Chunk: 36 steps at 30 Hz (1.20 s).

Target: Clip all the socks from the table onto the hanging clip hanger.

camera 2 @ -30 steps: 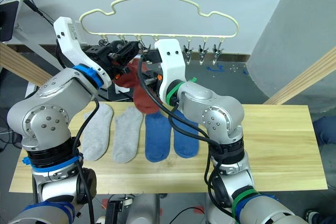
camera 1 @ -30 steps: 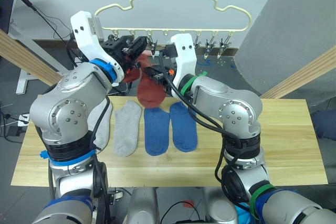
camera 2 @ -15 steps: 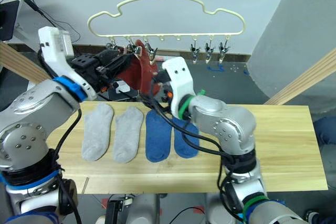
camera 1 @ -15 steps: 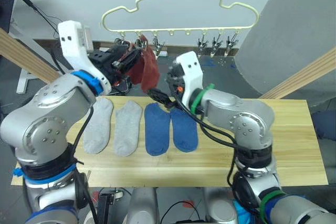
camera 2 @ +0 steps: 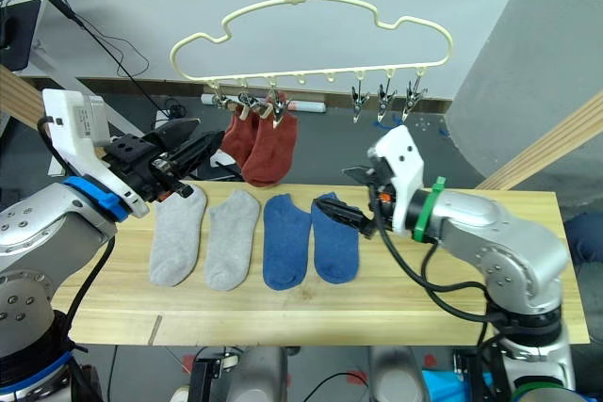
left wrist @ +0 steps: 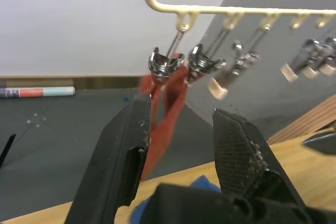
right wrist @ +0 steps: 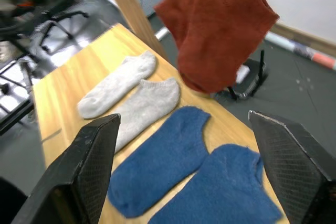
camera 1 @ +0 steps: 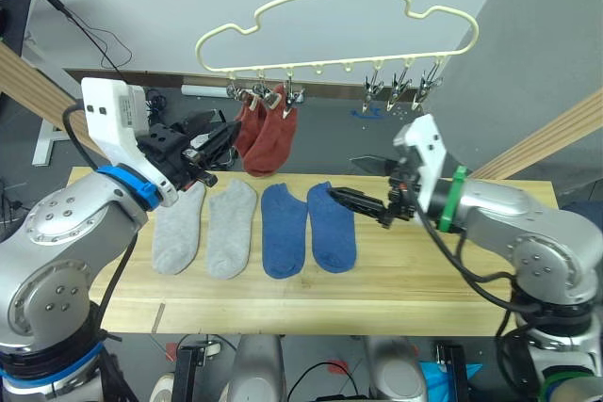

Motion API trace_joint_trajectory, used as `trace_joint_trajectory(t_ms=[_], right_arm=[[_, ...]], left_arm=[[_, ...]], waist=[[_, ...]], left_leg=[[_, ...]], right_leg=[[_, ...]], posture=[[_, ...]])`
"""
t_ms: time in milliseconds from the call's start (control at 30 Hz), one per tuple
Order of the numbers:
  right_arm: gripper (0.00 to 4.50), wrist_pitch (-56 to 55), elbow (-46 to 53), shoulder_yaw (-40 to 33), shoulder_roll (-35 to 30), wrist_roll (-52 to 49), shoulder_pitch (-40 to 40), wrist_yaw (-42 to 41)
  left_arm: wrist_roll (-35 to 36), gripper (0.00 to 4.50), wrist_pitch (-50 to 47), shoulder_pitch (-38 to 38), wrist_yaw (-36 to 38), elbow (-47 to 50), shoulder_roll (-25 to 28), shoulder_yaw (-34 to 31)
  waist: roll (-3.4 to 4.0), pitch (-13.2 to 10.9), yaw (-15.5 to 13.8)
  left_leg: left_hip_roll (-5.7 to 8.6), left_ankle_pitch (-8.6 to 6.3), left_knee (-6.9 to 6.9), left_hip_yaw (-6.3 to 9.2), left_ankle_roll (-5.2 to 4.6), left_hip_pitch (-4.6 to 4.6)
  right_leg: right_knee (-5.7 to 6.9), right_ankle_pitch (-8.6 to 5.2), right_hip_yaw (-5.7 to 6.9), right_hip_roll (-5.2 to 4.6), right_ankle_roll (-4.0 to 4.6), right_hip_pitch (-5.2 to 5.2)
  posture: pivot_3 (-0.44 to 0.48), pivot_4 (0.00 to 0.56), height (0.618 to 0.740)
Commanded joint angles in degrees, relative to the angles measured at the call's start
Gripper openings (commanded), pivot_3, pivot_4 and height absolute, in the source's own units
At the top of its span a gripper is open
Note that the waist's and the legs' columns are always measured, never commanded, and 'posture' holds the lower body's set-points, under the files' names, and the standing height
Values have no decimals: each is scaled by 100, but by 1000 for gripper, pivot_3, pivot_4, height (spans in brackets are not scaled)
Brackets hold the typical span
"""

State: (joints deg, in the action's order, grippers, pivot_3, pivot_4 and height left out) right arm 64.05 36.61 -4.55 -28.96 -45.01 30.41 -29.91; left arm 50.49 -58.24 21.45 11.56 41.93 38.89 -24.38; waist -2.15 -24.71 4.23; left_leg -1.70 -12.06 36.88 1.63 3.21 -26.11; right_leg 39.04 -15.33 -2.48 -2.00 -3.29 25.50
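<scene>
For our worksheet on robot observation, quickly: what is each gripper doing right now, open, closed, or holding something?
Left gripper: open, holding nothing, pointed at the rust red socks on the clip hanger.
Right gripper: open, empty, above the blue socks.

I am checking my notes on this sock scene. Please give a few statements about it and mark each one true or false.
1. Two rust red socks hang from clips on the clip hanger. True.
2. Three blue socks lie on the table. False: two blue socks lie there, side by side.
3. The two grey socks lie nearer the robot's left side than the blue ones. True.
4. The right gripper holds a blue sock. False: it is open and holds nothing, above the blue socks.
5. The left gripper is open, pointing toward the hanging socks. True.
6. Every clip on the hanger holds a sock. False: the clips toward the robot's right are empty.
</scene>
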Motion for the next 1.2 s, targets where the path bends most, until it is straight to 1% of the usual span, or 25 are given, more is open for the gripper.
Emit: trace_joint_trajectory(t_ms=[33,100,167,200,300,367,567,767,1067,1133,1200], right_arm=[[4066,-260,342,-379,-238,-445,-113,-323],[4066,-298,371,-605,-488,-663,-182,-479],[4066,-354,357,-670,-627,-785,-221,-523],[4066,-427,311,-709,-693,-811,-244,-568],[4066,-350,289,-1293,-1191,-1471,-302,-953],[4066,-351,236,-1442,-1397,-1735,-282,-1071],[4066,-418,20,-1436,-1630,-2252,18,-769],[4066,-457,128,-1380,-1840,-2623,-35,-603],[4066,-589,226,-1244,-1899,-3040,-23,-169],[4066,-632,285,-1199,-1876,-3110,-62,-36],[4066,-666,361,-1151,-1867,-3196,-86,117]], left_arm=[[-95,2165,421,-225,231,343,148,-79],[-247,2165,644,-425,352,394,207,-52],[-330,2165,795,-528,407,393,240,-13],[-410,2165,892,-555,403,378,218,44],[-747,2165,1228,-942,392,611,101,194],[-902,2165,1370,-1025,332,655,22,340],[-1536,2165,1794,-1086,118,720,-311,1011],[-1742,2165,1817,-1048,-118,776,-634,1276],[-2056,2165,1747,-545,-261,432,-965,1812],[-2063,2165,1694,-418,-251,343,-1047,1943],[-2080,2165,1662,-344,-219,299,-1080,1989]], waist=[[0,6,-1],[-1,9,-3],[-4,13,-11],[-4,20,-11],[-2,52,-12],[-3,70,-16],[-14,97,-9],[-14,97,-9],[-14,97,-3],[-14,96,8],[-14,96,16]], left_leg=[[0,1,1,1,1,0],[-1,5,1,2,9,0],[1,5,3,1,9,0],[1,5,4,2,8,0],[2,5,6,2,8,0],[4,5,7,-1,8,-1],[4,0,13,7,-5,8],[4,2,18,7,-9,8],[5,3,24,8,-11,8],[4,3,24,8,-11,8],[4,3,24,9,-11,8]], right_leg=[[0,0,0,0,0,0],[1,0,2,0,0,-1],[0,0,1,-2,0,-2],[-1,0,2,-2,0,-3],[0,0,3,-2,0,-5],[-3,0,1,-7,0,-7],[3,6,7,-1,3,-19],[4,12,5,-1,0,-20],[8,15,5,0,-2,-24],[9,16,6,0,-2,-23],[11,16,6,2,-2,-23]], posture=[[-98,367,740],[-102,362,740],[-105,358,740],[-111,341,740],[-116,330,740],[-117,325,740],[-135,337,740],[-139,354,740],[-152,374,740],[-168,400,740],[-178,410,740]])
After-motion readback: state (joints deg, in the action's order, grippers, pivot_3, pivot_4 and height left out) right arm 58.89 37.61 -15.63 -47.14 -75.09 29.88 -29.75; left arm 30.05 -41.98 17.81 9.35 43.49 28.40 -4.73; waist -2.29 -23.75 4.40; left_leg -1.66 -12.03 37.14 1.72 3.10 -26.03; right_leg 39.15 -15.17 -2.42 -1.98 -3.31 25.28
